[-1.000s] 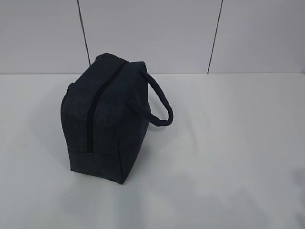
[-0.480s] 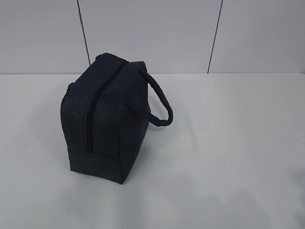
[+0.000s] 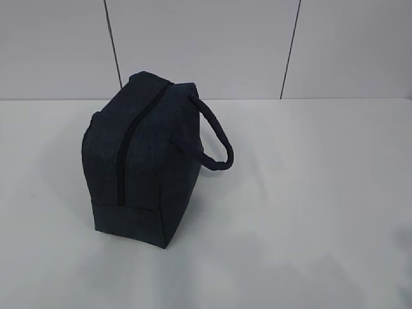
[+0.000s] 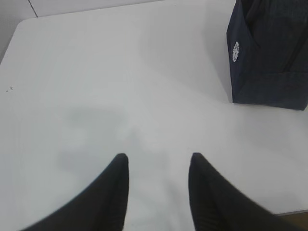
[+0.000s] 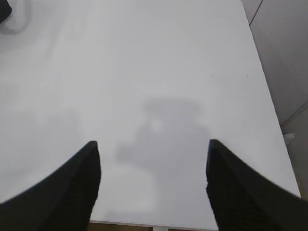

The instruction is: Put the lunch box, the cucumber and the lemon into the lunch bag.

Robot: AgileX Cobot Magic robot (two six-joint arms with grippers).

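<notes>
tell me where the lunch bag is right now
The lunch bag stands on the white table, left of centre in the exterior view, zipper closed, loop handle pointing right; nothing else sits near it.

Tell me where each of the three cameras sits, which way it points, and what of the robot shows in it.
Exterior view: raised in front of the table, slanting down at the boxy dark navy fabric lunch bag on the white table; no robot part shows.
Left wrist view: above the table, looking down past the open left tool; the bag's end with the round white logo is at upper right.
Right wrist view: looks down past the open right tool at bare table.
Shared: exterior and left wrist views both show the bag.
</notes>
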